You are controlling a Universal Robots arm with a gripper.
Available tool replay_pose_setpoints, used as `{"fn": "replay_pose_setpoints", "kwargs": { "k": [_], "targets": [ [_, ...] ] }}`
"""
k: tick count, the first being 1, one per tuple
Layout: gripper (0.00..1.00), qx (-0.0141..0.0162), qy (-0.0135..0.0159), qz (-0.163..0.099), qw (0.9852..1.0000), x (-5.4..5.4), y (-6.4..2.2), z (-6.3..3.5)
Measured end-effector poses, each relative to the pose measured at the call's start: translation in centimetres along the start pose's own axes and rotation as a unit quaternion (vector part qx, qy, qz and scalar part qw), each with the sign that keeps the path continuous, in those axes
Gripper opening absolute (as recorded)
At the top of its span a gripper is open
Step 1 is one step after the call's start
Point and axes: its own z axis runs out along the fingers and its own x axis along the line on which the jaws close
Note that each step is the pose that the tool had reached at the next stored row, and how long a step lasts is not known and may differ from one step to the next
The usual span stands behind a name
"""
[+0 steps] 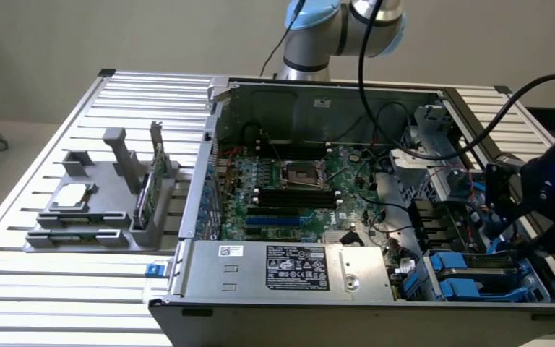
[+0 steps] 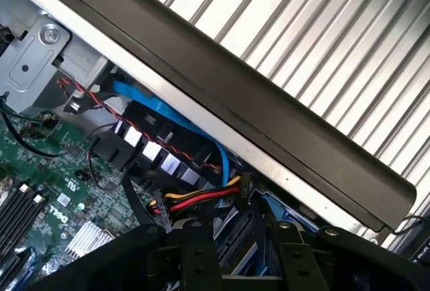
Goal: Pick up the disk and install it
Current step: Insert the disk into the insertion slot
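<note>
gripper (image 2: pixel 242 267) at drive bay (image 1: pixel 533 289) — open or closed: half open | the disk (image 1: pixel 462 288) partly hidden — blue rails showing

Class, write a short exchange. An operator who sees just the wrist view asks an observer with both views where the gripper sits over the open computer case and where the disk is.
Operator: I see cables and a case edge. Where am I over the computer?
Observer: The gripper hangs over the exterior view's right end of the open computer case, opposite the grey holder on the table.
Operator: And where is the disk?
Observer: The disk, framed by blue rails, lies inside the case's corner at the exterior view's lower right, just below the gripper.
</note>
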Motion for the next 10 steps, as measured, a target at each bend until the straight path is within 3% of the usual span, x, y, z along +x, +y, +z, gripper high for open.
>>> {"fn": "replay_pose_setpoints", "kwargs": {
  "k": [10],
  "targets": [
    [0.37, -0.0004, 0.0028, 0.013, 0.9999, 0.27, 0.33, 0.14]
  ]
}}
